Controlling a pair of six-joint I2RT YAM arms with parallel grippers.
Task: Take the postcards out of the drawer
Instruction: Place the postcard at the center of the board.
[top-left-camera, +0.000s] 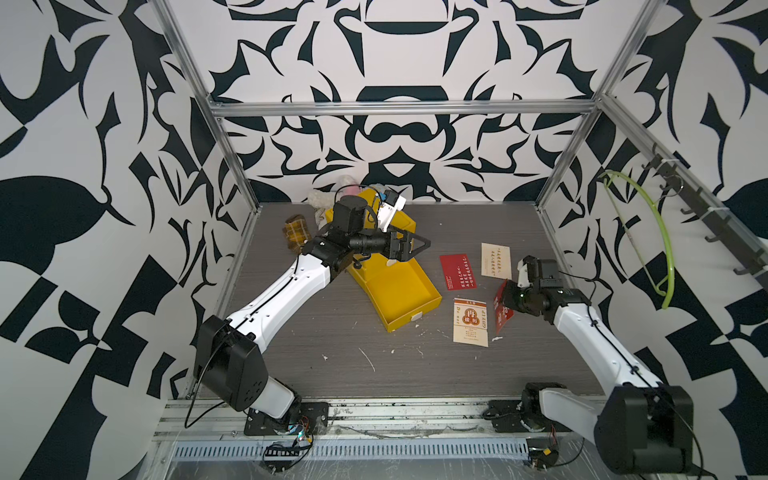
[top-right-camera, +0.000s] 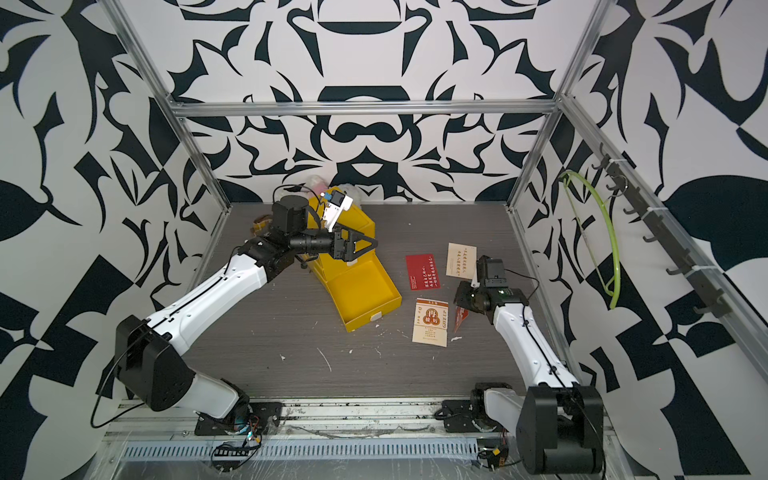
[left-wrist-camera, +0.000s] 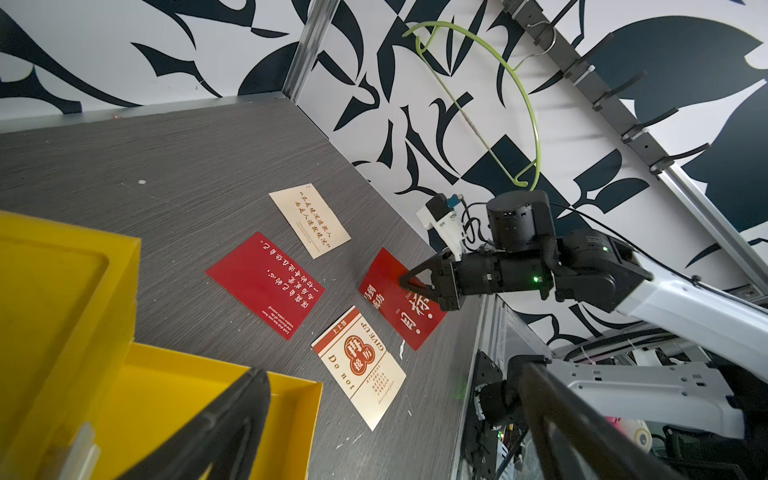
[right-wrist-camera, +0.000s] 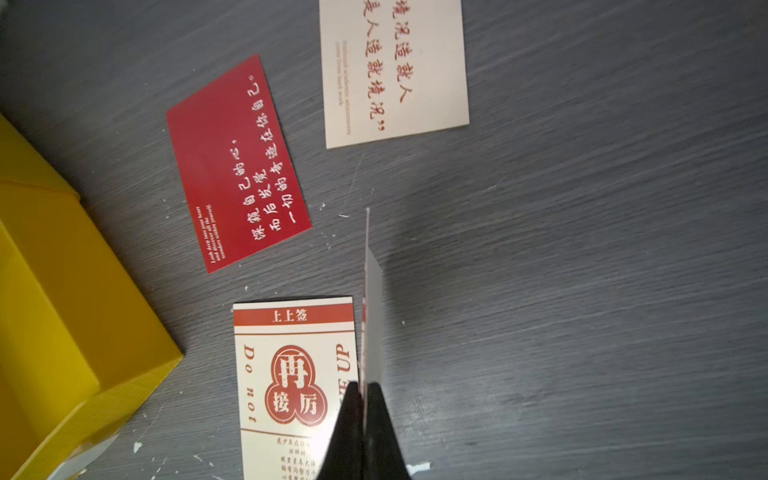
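Top views overlook the whole table (top-left-camera: 332, 340) (top-right-camera: 291, 340); both closer wrist views share the postcards (left-wrist-camera: 266, 284) (right-wrist-camera: 237, 166).

Front open, middle crowded
Table (top-left-camera: 332, 374) lies bare in front; yellow drawer (top-left-camera: 399, 291) and three flat cards (top-left-camera: 458, 271) fill the middle.

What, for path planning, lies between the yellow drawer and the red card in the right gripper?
The cream emblem card lies flat on the table, close beside the held red card; both top views show it.
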